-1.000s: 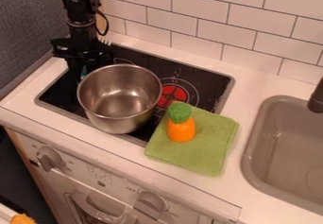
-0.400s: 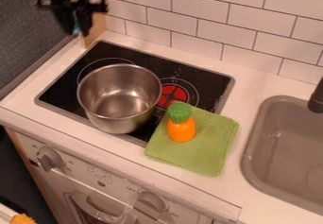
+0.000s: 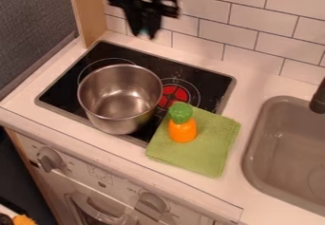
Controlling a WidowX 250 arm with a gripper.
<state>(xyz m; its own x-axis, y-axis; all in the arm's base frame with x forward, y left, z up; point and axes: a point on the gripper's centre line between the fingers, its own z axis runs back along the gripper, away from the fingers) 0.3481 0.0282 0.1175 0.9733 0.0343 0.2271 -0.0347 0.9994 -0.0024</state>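
Projecting from the appliance front at the left, a knob (image 3: 51, 159) sits below the counter (image 3: 57, 100) edge, apparently so that it can be turned without reaching over the stove top (image 3: 209, 79). The metal pot (image 3: 120, 100) rests upright on the left part of the stove top, covering part of a marked ring. Its base appears fully supported by the flat surface, and its mouth faces up, leaving the inside accessible from above.

The end effector (image 3: 147, 33) hangs down behind and above the pot, in front of the wall tiles (image 3: 215, 27). It is apart from the pot, a position that probably gives clearance over the rim. How far open it is cannot be told, nor whether it has hold of anything; a small teal patch shows near its tip.

Right of the pot, a red burner mark (image 3: 173, 96) is visible. In front of it, an orange toy with a green top (image 3: 183, 128) rests on a folded green cloth (image 3: 206, 150). The cloth spans the stove top's edge and the counter, likely cushioning the toy and limiting sliding. At the far right, the sink (image 3: 255, 172) is recessed into the counter, beside the cloth.
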